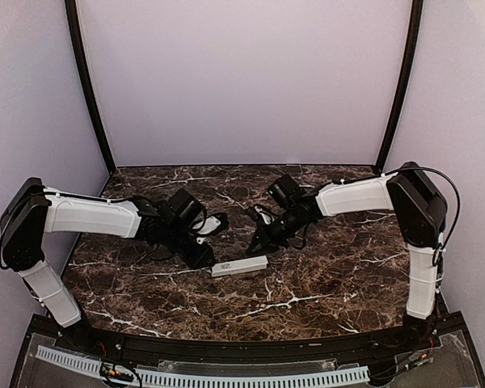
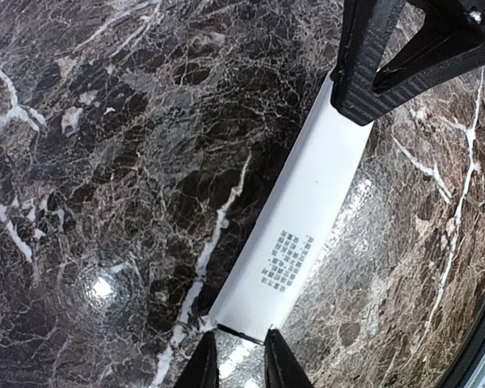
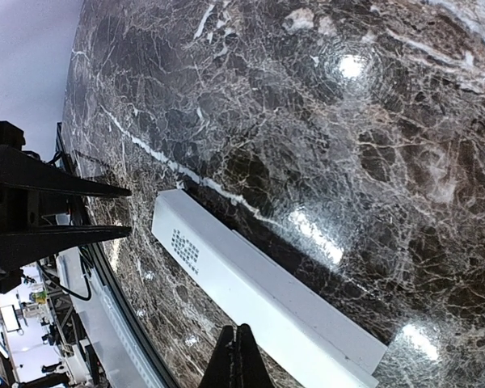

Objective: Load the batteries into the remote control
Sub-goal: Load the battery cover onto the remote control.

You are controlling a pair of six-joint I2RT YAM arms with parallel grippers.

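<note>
**Left hand (image 2: 241,338) reaches to nip remote control (image 2: 307,218) by one end**

Fingers (image 2: 204,368) narrowed, one near each corner of the printed end. It lies flat near the middle of the counter (image 1: 323,275), slot unseen, so this will probably be a grip to flip it. Right hand (image 3: 238,339), shut and empty, hovers above. No batteries visible.

Bright light from above, and a very shiny table.
The top view was bright and even, with pale walls (image 1: 242,81) and shadows that were soft and hard to see on the dark top. The marble table (image 1: 323,275) shone like a mirror, and round white spots of glare sat on it in both wrist views. The white remote control (image 2: 307,226) looked almost washed out. Both wrist views bent at the edges like a fish's eye, and whatever was closest to the lens looked a bit blurry.
</note>
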